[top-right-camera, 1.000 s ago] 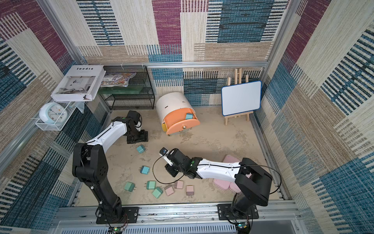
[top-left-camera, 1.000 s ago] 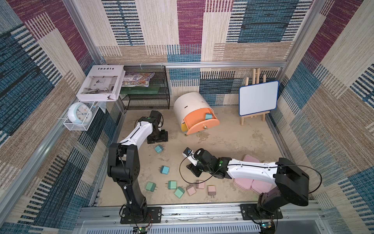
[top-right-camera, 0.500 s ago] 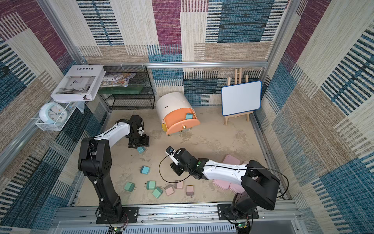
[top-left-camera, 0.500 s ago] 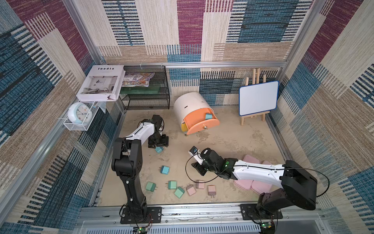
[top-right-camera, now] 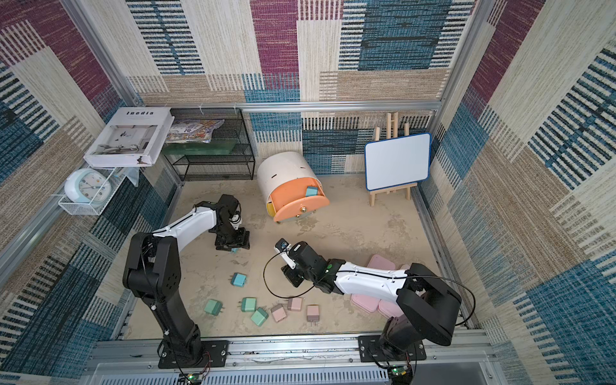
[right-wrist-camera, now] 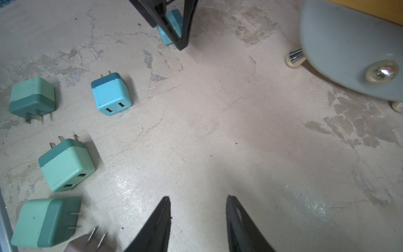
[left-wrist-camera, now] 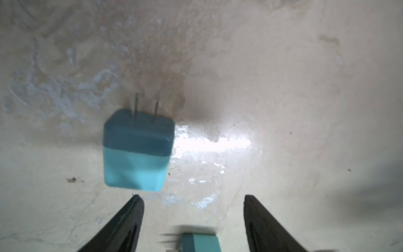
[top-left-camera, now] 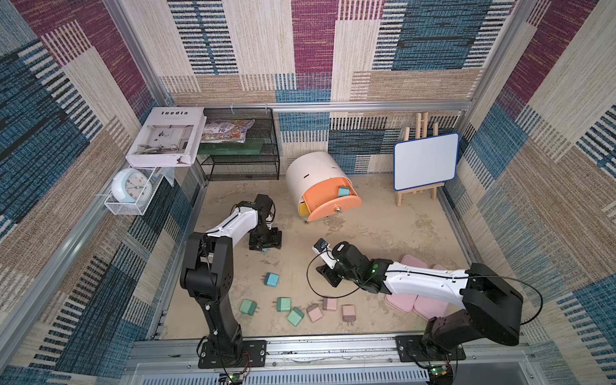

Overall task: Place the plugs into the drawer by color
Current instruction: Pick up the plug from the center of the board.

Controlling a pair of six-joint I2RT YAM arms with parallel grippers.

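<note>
The white drawer cabinet [top-left-camera: 313, 170] has its peach-orange top drawer pulled out with one blue plug [top-left-camera: 343, 191] inside. My left gripper [top-left-camera: 265, 245] is low over a second blue plug [left-wrist-camera: 199, 242], open, with the plug beyond the fingertips and off toward the left finger, not between them. A third blue plug [top-left-camera: 271, 279] lies on the floor nearer the front. Three mint green plugs [top-left-camera: 283, 304] and three pink plugs [top-left-camera: 329, 304] sit in a loose row along the front. My right gripper [right-wrist-camera: 197, 198] is open and empty over bare floor.
Flat pink boxes [top-left-camera: 413, 300] lie under my right forearm. A black wire rack [top-left-camera: 240, 150] stands at the back left and a small whiteboard easel [top-left-camera: 425, 161] at the back right. The cabinet's grey-green bottom drawer front [right-wrist-camera: 349, 54] is close ahead of my right gripper.
My left gripper has come forward and down onto the blue plug by the left arm, and its jaws have narrowed. My right gripper has shifted slightly to the right.
</note>
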